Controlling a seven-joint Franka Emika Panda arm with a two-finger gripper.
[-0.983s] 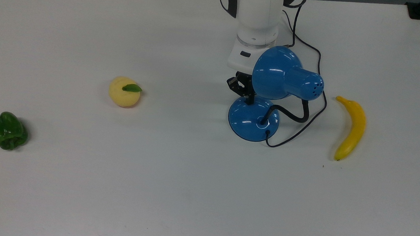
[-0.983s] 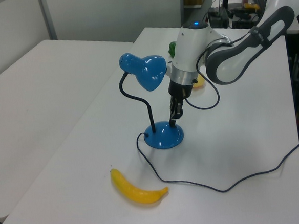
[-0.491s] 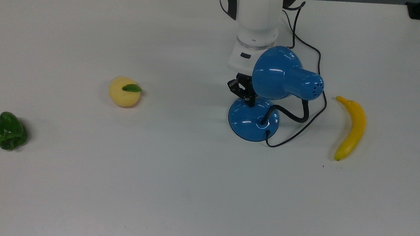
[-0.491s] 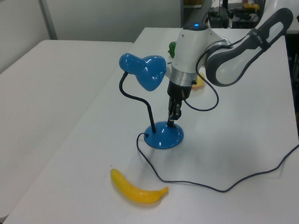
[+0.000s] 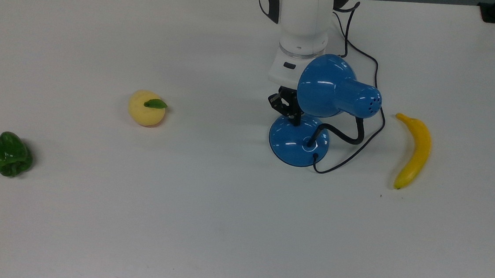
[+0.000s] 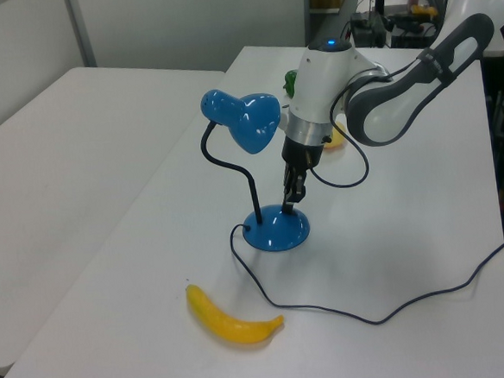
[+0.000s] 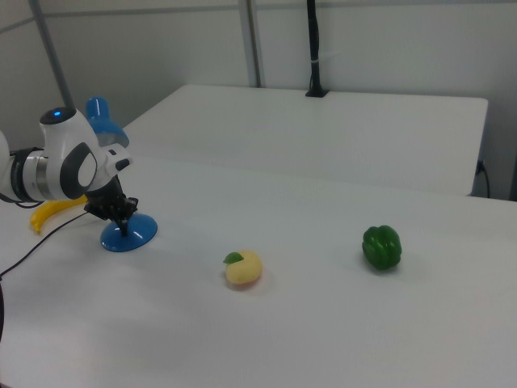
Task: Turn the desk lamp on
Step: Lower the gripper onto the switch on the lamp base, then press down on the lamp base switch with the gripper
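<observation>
The desk lamp stands right of the table's middle in the top view, with its glossy blue shade (image 5: 335,88) over a round blue base (image 5: 293,145). A black gooseneck (image 5: 345,135) joins the two. My gripper (image 5: 295,118) points down at the far edge of the base, beside the shade, and its black fingers are shut to a narrow tip. In the left view the gripper (image 6: 289,205) touches the top of the base (image 6: 276,230). In the right view the gripper (image 7: 123,220) sits over the base (image 7: 129,234). I cannot make out the switch.
The lamp's black cord (image 5: 361,152) loops right of the base and runs back past my arm. A banana (image 5: 414,152) lies to the top view's right of the lamp. A yellow fruit (image 5: 146,108) and a green pepper (image 5: 9,154) lie to the top view's left on the white table (image 5: 223,225).
My gripper has barely moved at the far edge of the lamp's base. The lamp and the fruit have stayed where they were.
</observation>
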